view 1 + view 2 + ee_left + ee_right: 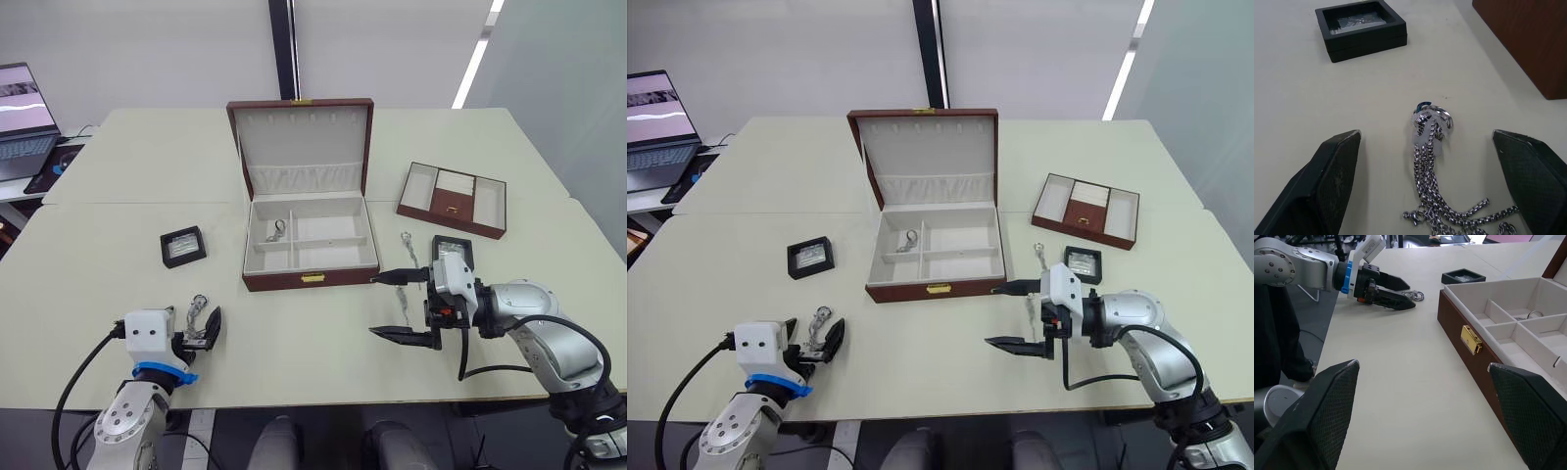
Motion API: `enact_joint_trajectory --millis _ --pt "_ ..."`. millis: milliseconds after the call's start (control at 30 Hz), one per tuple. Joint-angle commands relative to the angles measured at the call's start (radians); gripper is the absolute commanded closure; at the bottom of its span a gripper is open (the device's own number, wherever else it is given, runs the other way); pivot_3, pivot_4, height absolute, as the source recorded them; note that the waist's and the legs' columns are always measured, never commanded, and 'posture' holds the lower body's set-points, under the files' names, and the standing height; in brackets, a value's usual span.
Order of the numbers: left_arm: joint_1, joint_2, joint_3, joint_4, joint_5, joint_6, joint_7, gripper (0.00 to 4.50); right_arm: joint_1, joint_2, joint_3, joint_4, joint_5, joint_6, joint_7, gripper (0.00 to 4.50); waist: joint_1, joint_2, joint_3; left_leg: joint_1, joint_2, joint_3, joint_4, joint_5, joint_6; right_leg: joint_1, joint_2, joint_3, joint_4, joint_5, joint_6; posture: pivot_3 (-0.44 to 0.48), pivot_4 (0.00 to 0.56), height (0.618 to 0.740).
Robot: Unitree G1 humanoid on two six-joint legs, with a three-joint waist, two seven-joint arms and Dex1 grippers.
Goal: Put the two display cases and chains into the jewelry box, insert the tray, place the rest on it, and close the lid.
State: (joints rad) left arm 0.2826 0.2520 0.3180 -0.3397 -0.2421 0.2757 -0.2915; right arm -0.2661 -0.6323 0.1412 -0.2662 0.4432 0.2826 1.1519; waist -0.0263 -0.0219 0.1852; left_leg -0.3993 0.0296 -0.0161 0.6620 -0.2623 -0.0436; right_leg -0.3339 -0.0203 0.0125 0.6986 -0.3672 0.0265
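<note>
The jewelry box (306, 211) stands open at the middle of the bench (118, 186), its lid upright at the far side, and one chain (277, 231) lies in its far left compartment. The tray (452, 199) rests on the bench to the right of the box, well apart from it. One display case (183, 246) sits left of the box; the other display case (1083, 261) lies near the right front corner of the box, beside a second chain (1039, 256). The left pincer (204, 328) hovers low at the near left of the bench with its fingers spread wide on either side of a third chain (1432, 161), which lies flat on the bench between them, untouched. The right pincer (400, 305) hangs just in front of the box's right front corner, jaws wide apart and holding nothing.
</note>
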Motion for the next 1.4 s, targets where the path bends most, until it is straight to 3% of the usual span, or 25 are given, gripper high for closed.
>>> enact_joint_trajectory --millis 33,167,267,600,667,1067,1400 --pt "0.006 0.010 -0.006 0.019 0.008 0.000 0.004 0.05 0.002 -0.008 -0.015 -0.022 0.005 -0.005 0.000 0.00 0.000 0.000 0.000 0.000 0.000 0.000 0.000 0.000 0.000 0.000 0.000 0.000 0.000 0.000 0.000 0.000 0.150 0.740" --pt "0.012 0.007 -0.011 0.036 0.007 -0.008 -0.005 0.05 0.008 -0.013 -0.018 -0.017 0.004 -0.009 0.003 0.00 0.000 0.001 0.000 0.000 0.000 0.000 0.000 0.000 0.000 0.000 0.000 0.000 0.000 0.000 0.000 0.000 0.150 0.740" --pt "0.015 0.005 -0.012 0.042 0.006 -0.017 -0.004 0.61 0.007 -0.015 -0.020 -0.015 0.005 -0.008 0.004 0.00 0.000 0.001 -0.001 0.001 0.000 0.000 0.000 0.000 0.000 0.000 0.000 0.000 0.000 0.000 0.000 0.000 0.150 0.740" --pt "0.017 0.002 -0.006 0.052 -0.006 -0.035 0.005 3.85 0.005 -0.014 -0.020 0.006 0.006 -0.015 0.009 0.00 0.000 0.001 -0.001 0.001 0.000 0.000 0.000 0.000 0.000 0.000 0.000 0.000 0.000 0.000 0.000 0.000 0.150 0.740" --pt "0.021 -0.005 -0.001 0.050 -0.014 -0.038 0.009 4.19 0.007 -0.013 -0.020 0.009 0.004 -0.020 0.010 0.00 0.000 0.001 -0.001 0.001 0.000 0.000 0.000 0.000 0.000 0.000 0.000 0.000 0.000 0.000 0.000 0.000 0.150 0.740" --pt "-0.042 -0.007 0.017 -0.063 -0.129 0.007 0.005 4.22 -0.010 -0.012 -0.043 0.009 0.038 -0.003 0.005 0.00 0.000 0.001 -0.001 0.000 0.000 0.000 0.000 0.000 0.000 0.000 0.000 0.000 0.000 0.000 0.000 0.000 0.150 0.740" --pt "-0.220 0.059 -0.002 -0.195 -0.220 0.174 0.040 4.22 -0.081 -0.008 -0.081 -0.012 0.085 0.062 -0.030 0.00 0.001 0.001 0.000 0.000 0.000 0.000 0.000 0.000 0.000 0.000 0.000 0.000 -0.001 0.000 0.000 0.000 0.150 0.740"
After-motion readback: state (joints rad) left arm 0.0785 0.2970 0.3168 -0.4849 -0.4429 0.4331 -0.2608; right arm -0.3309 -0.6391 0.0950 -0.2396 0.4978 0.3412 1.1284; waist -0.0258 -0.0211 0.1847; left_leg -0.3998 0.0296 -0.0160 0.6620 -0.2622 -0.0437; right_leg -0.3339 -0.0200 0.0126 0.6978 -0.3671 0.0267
